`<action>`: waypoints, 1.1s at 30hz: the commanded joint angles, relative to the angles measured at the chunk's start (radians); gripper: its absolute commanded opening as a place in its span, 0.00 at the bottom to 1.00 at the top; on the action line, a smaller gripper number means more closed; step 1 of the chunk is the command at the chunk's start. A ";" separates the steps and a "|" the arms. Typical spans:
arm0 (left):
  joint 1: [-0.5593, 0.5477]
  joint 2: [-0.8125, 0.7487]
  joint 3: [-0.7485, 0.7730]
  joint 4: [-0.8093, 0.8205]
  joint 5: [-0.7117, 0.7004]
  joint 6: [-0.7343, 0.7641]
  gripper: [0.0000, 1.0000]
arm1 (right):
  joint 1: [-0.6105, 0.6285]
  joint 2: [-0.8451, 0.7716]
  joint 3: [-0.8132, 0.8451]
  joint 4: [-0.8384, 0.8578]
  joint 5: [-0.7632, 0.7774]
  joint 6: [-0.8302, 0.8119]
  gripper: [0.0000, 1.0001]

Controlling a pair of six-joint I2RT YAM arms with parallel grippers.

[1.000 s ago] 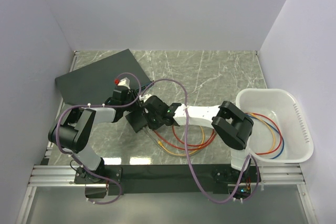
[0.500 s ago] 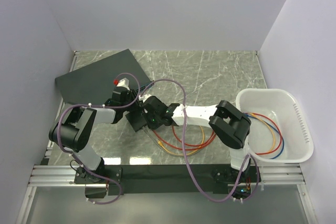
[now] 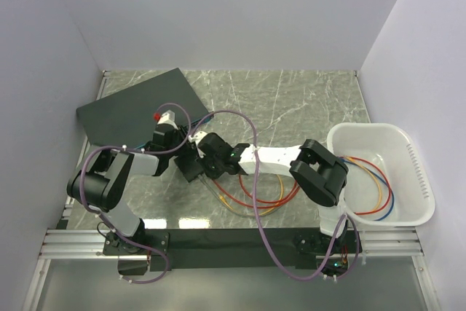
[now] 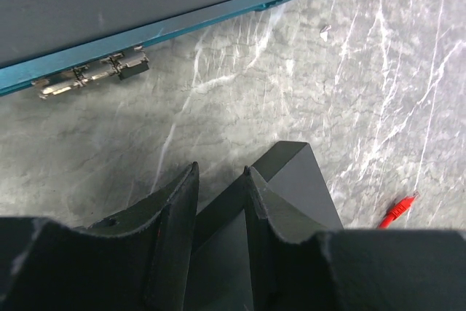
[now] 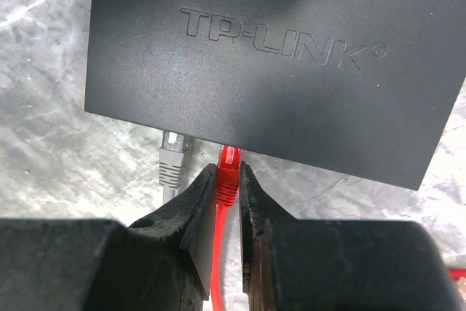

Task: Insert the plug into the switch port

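My left gripper (image 4: pixel 220 174) is part-closed, clamped on the black switch box (image 4: pixel 298 187) at its corner. My right gripper (image 5: pixel 227 172) pinches the red plug (image 5: pixel 229 158), whose nose meets the box's 6 o'clock edge (a grey plug (image 5: pixel 172 162) sits at its 9 o'clock).

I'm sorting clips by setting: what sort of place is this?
Probably a lab test cell for robot cable work: plain white walls box in a marble-patterned table, with a TP-Link switch and a white tub of cables.
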 commanded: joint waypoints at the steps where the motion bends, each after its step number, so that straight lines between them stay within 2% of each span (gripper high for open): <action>1: -0.063 0.016 -0.093 -0.173 0.152 -0.025 0.37 | -0.050 0.011 0.098 0.311 0.178 -0.086 0.00; 7: -0.094 0.040 -0.132 -0.128 0.167 -0.054 0.36 | -0.053 -0.001 0.047 0.484 0.143 -0.081 0.00; 17: -0.199 0.062 -0.161 -0.065 0.152 -0.121 0.35 | -0.111 0.095 0.268 0.395 0.007 -0.003 0.00; 22: -0.207 0.039 -0.143 -0.135 0.106 -0.129 0.36 | -0.113 0.100 0.254 0.365 0.006 -0.011 0.00; 24: -0.206 0.007 -0.112 -0.191 0.061 -0.120 0.37 | -0.115 0.079 0.227 0.369 0.006 -0.014 0.05; 27: -0.206 -0.042 -0.077 -0.294 -0.006 -0.103 0.39 | -0.113 0.034 0.159 0.369 0.006 -0.018 0.20; 28: -0.204 -0.052 -0.054 -0.318 -0.024 -0.092 0.40 | -0.115 0.024 0.119 0.371 0.009 -0.018 0.30; 31: -0.196 -0.076 -0.012 -0.386 -0.066 -0.080 0.42 | -0.115 -0.036 0.050 0.388 0.014 -0.008 0.49; 33: -0.187 -0.078 0.003 -0.407 -0.075 -0.069 0.43 | -0.111 -0.084 -0.019 0.400 0.017 0.000 0.54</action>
